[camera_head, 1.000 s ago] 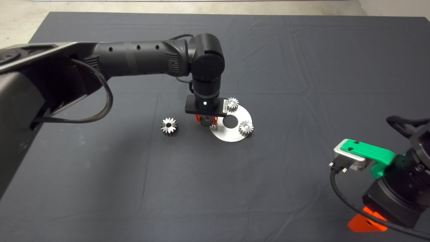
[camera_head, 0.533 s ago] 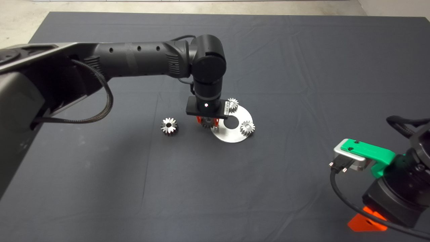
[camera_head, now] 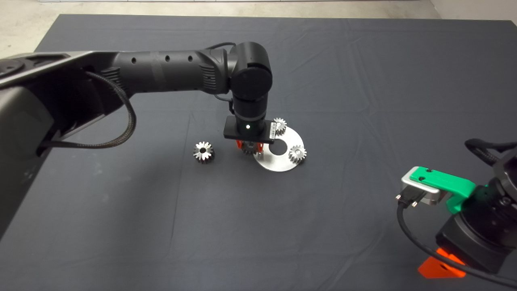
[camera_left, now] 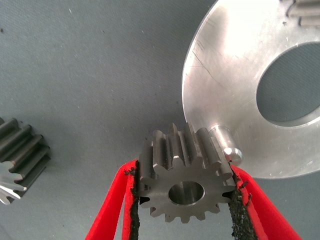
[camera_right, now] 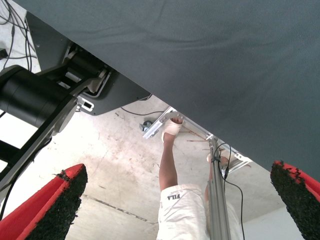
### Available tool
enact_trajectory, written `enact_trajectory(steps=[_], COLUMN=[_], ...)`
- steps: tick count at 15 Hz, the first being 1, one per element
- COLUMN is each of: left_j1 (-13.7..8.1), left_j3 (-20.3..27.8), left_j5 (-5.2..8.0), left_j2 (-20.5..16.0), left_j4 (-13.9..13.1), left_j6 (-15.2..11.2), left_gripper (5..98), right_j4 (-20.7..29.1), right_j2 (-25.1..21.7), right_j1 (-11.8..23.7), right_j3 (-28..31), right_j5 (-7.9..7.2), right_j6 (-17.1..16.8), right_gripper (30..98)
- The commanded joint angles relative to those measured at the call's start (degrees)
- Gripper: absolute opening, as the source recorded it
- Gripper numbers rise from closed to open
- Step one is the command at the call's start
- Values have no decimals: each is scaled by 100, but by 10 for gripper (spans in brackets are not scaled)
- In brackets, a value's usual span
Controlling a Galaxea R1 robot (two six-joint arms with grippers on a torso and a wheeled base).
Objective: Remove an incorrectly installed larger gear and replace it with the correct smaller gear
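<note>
My left gripper is shut on the smaller gear, a pale fine-toothed gear with a round bore. It holds the gear just above the mat, beside a bare steel peg at the near-left edge of the round silver plate. The same grip shows in the left wrist view. The larger gear, star-toothed and shiny, lies on the mat to the left of the plate, and it also shows in the left wrist view. My right gripper is parked at the lower right, open and empty.
Two more small gears stand on the plate, at its far and right edges, around its centre hole. The right wrist view shows the mat's underside edge, the floor and a person's leg.
My left gripper, with the smaller gear in it, has shifted slightly to the right toward the plate, then held still. The right arm has not moved.
</note>
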Motion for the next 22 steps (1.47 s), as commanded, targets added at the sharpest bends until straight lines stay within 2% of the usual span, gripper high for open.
enact_trajectory(steps=[1, 9, 16, 18, 22], left_j1=[-118, -153, -252, -337, -338], left_j3=[175, 157, 150, 214, 394], left_j5=[30, 30, 101, 92, 83], left_j2=[11, -24, -131, -148, -104], left_j4=[-51, -43, 1, -3, -25], left_j6=[-21, -20, -11, -11, -46], left_gripper=[353, 353, 353, 353, 353], right_j4=[143, 143, 143, 143, 143], right_j2=[-3, -3, -3, -3, -2], right_j1=[140, 140, 140, 140, 140], right_j3=[17, 17, 17, 17, 17], right_j5=[-488, -488, -488, -488, -488], right_j6=[27, 20, 29, 29, 29], right_gripper=[969, 969, 969, 969, 969])
